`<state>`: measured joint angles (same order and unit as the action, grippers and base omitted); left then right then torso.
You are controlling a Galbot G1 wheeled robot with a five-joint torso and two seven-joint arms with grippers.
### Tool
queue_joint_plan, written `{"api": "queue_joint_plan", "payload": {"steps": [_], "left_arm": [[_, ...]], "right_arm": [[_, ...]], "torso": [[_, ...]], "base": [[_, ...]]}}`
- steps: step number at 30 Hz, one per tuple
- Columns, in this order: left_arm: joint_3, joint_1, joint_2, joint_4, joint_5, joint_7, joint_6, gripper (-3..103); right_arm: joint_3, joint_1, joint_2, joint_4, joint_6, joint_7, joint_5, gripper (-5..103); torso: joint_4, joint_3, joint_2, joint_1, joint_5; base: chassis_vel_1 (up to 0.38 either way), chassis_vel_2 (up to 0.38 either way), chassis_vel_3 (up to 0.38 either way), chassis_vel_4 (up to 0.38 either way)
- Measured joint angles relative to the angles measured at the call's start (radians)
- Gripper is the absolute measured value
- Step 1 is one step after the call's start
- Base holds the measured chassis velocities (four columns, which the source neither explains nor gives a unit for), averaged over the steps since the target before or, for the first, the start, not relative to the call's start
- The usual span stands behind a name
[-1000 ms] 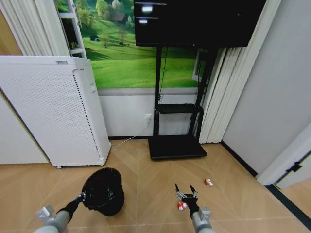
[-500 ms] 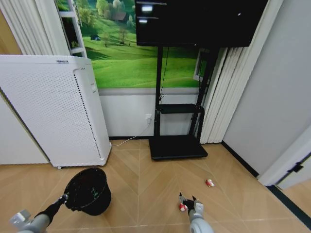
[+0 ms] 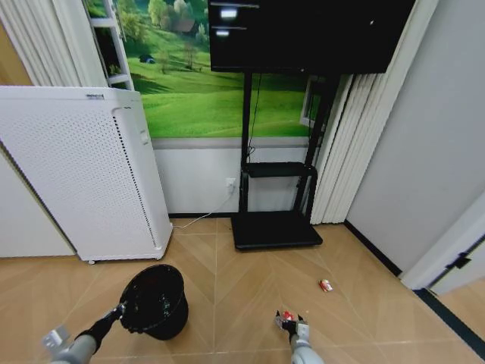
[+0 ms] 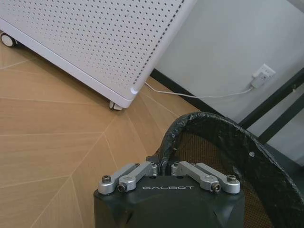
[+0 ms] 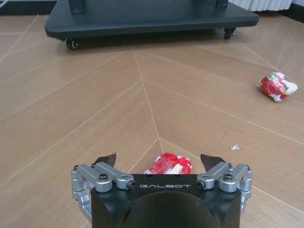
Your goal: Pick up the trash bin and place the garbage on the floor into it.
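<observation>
Left gripper (image 4: 164, 167) clamps the trash bin (image 4: 228, 156) rim; white appliance (image 4: 95, 42) behind.

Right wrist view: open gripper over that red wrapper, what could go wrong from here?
The right gripper straddles the crumpled red-and-white wrapper flat on the wooden floor; its fingertips may scrape the boards or pinch air. The left gripper holds the round black mesh trash bin by its rim alone, so it could tilt or slip.

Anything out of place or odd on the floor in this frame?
Two red-and-white wrappers lie loose on the wood floor: one between the open fingers of the right end effector, another farther off toward the wall. The trash bin hangs tilted, its rim pinched by the left end effector. Nothing looks spilled or damaged.
</observation>
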<state>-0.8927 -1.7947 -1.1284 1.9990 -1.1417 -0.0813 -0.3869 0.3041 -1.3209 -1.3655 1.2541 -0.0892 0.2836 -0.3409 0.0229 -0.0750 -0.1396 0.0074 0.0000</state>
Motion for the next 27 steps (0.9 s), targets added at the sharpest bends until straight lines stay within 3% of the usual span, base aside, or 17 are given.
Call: {"api": "queue_joint_plan", "payload": {"steps": [8, 10, 14, 19, 20, 22, 24, 27], "left_arm": [[0.011, -0.022, -0.001, 0.001, 0.063, 0.013, 0.001, 7], [0.017, -0.048, -0.003, -0.003, 0.159, 0.044, 0.015, 7], [0.032, -0.087, -0.013, 0.02, 0.25, 0.095, 0.031, 7], [0.045, -0.099, -0.015, 0.038, 0.267, 0.11, 0.036, 7], [0.049, -0.099, -0.014, 0.042, 0.267, 0.113, 0.037, 7], [0.051, -0.099, -0.014, 0.044, 0.266, 0.115, 0.037, 7], [0.054, -0.096, -0.013, 0.044, 0.261, 0.115, 0.037, 7], [0.055, -0.094, -0.013, 0.042, 0.258, 0.115, 0.038, 7]], "right_arm": [[-0.026, 0.068, -0.018, -0.106, 0.008, 0.002, 0.039, 97], [-0.03, 0.088, -0.027, -0.142, 0.013, -0.001, 0.054, 97], [-0.027, 0.125, -0.051, -0.209, 0.024, -0.003, 0.092, 97], [-0.021, 0.14, -0.066, -0.241, 0.05, -0.009, 0.143, 98], [-0.019, 0.141, -0.069, -0.244, 0.053, -0.007, 0.148, 88], [-0.016, 0.142, -0.07, -0.245, 0.054, -0.004, 0.148, 88], [-0.007, 0.142, -0.069, -0.243, 0.054, 0.015, 0.148, 79], [-0.003, 0.141, -0.064, -0.242, 0.053, 0.024, 0.146, 83]], "torso": [[0.0, 0.0, 0.0, 0.0, 0.0001], [0.0, 0.0, 0.0, 0.0, -0.0001], [-0.0003, 0.0, 0.0, 0.0, 0.0], [-0.0001, 0.0, 0.0, 0.0, 0.0], [0.0, 0.0, 0.0, 0.0, 0.0], [0.0, 0.0, 0.0, 0.0, 0.0], [0.0, 0.0, 0.0, 0.0, 0.0], [0.0, 0.0, 0.0, 0.0, 0.0]], "base": [[0.0, 0.0, 0.0, 0.0], [0.0, 0.0, 0.0, 0.0], [0.0, 0.0, 0.0, 0.0], [0.0, 0.0, 0.0, 0.0], [0.0, 0.0, 0.0, 0.0], [0.0, 0.0, 0.0, 0.0], [0.0, 0.0, 0.0, 0.0], [0.0, 0.0, 0.0, 0.0]]}}
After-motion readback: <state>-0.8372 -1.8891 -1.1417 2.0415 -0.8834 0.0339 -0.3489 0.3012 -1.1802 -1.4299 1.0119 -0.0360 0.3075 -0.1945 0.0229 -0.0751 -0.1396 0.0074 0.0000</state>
